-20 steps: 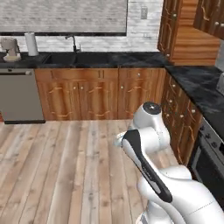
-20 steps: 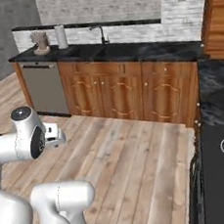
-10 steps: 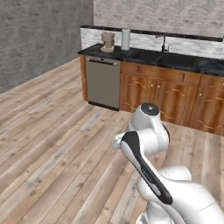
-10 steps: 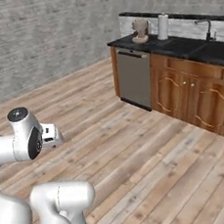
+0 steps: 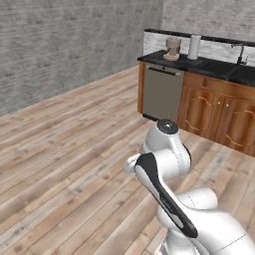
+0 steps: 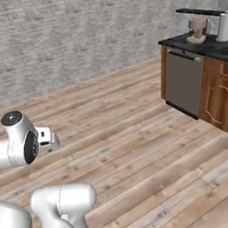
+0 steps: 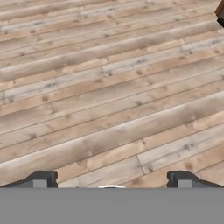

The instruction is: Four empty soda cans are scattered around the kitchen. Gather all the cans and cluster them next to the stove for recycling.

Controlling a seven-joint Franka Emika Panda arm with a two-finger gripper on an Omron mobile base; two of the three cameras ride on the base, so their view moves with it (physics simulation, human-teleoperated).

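Note:
The soda cans and the stove are out of view. In the hand view my gripper (image 7: 111, 180) points down at bare wood plank floor (image 7: 109, 96). Its two dark fingertips (image 7: 41, 179) stand wide apart, open, with nothing between them. My white arm (image 5: 164, 149) is folded close above the base in the left base view, and its elbow (image 6: 18, 139) shows at the left of the right base view.
A silver dishwasher front (image 5: 162, 94) sits under the black counter (image 5: 209, 64) at the right, beside brown wood cabinets (image 5: 219, 114). On the counter stand a brown coffee maker (image 5: 173, 48) and a white roll (image 5: 194, 47). A grey brick wall (image 5: 74, 45) runs behind open floor (image 5: 64, 149).
The whole scene has swung: the base has turned left, so the cabinets and counter slid to the right and the grey wall came in. The arm's pose and open jaws are unchanged.

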